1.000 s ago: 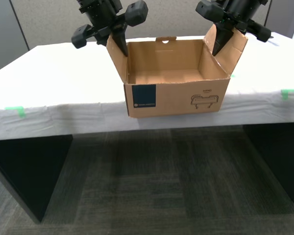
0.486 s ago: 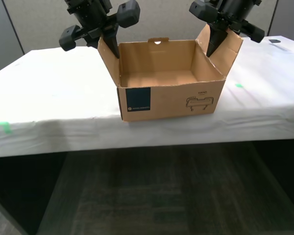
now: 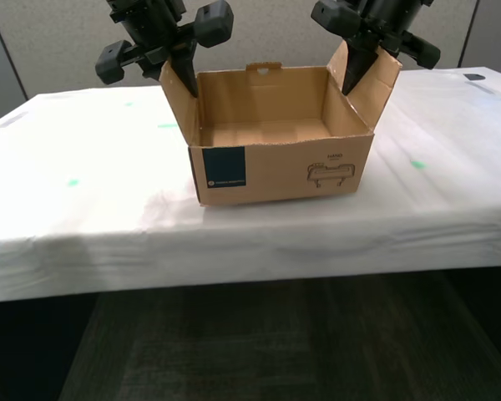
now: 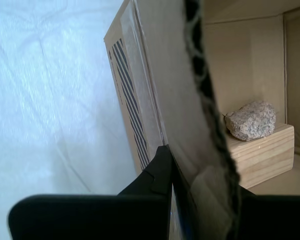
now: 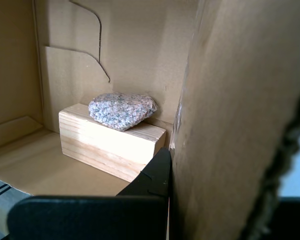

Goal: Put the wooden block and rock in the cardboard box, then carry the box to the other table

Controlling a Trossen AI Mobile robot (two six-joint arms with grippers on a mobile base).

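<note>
The cardboard box stands open on the other table, whose white sheet is wrinkled; I cannot tell whether its bottom touches. In the exterior view one arm's gripper clamps the side flap on the exterior view's left, and another arm's gripper clamps the flap on that view's right. My first gripper is shut on a flap, one finger inside the box. My second gripper is shut on a flap, one finger outside. Inside, the rock lies on the wooden block. The exterior view hides both.
Green tape marks dot the sheet. A small dark object lies at the far end on the exterior view's right. Grey partition panels stand behind the table. Dark carpet lies below the table's front edge.
The camera has moved toward the table: the front edge sits lower in the view and more sheet surrounds the box. Both grippers stay shut on the flaps.
</note>
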